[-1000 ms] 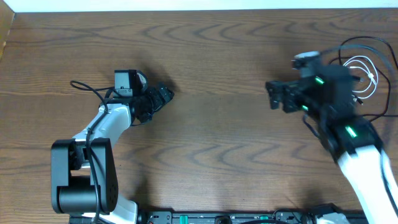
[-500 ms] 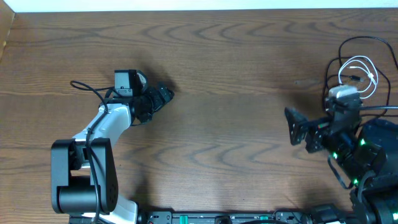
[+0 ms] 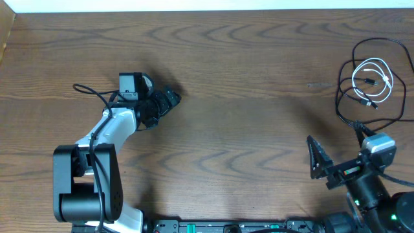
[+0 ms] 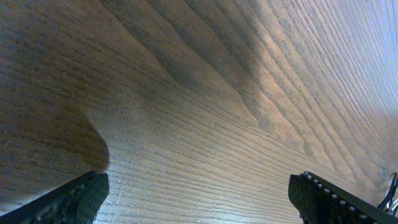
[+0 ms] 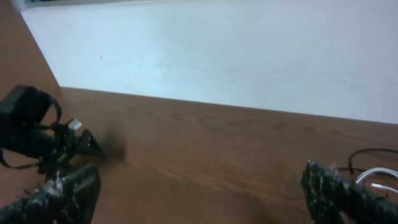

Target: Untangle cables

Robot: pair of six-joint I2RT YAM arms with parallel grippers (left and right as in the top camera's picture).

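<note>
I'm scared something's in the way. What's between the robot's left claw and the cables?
Nothing. In the overhead view, only bare wooden table lies between the left gripper and the cables over on the right.

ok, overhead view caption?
Black cable and white cable looped together at table's right edge, left arm and right arm clear.

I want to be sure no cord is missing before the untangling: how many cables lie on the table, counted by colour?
Black cable: 1
White cable: 1
Total: 2 cables, lying together at the far right of the table in the overhead view.
</note>
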